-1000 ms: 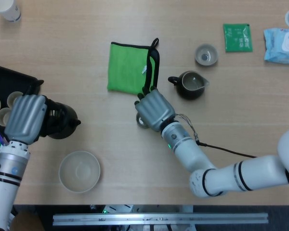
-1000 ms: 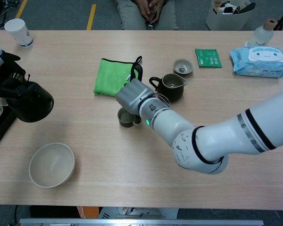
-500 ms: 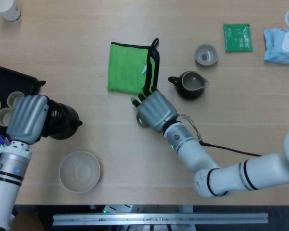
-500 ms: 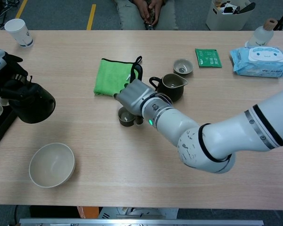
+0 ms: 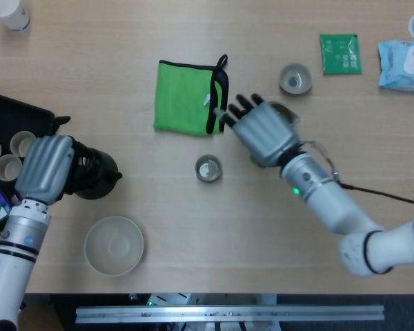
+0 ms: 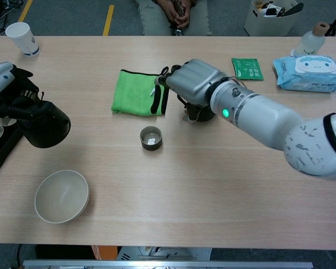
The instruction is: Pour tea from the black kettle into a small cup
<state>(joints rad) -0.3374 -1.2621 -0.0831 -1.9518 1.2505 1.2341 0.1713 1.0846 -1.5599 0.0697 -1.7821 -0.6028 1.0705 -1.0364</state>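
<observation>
The black kettle (image 5: 91, 172) (image 6: 45, 123) hangs just above the table at the left, gripped at its handle by my left hand (image 5: 45, 169) (image 6: 1, 80). A small dark cup (image 5: 208, 168) (image 6: 151, 137) stands alone mid-table, upright, with nothing touching it. My right hand (image 5: 260, 128) (image 6: 193, 83) hovers behind and to the right of that cup, fingers spread and holding nothing. It covers most of a dark pitcher (image 6: 199, 115).
A green cloth (image 5: 185, 96) (image 6: 135, 92) lies behind the cup. A pale bowl (image 5: 114, 245) (image 6: 61, 196) sits near the front left. A black tray (image 5: 14, 116) with cups is at the far left. Another small cup (image 5: 294, 78), a green packet (image 5: 340, 53) and a wipes pack (image 5: 404, 65) lie at the back right.
My right hand has let go of the small cup, risen and moved back and to the right over the pitcher. The kettle has drifted slightly right.
</observation>
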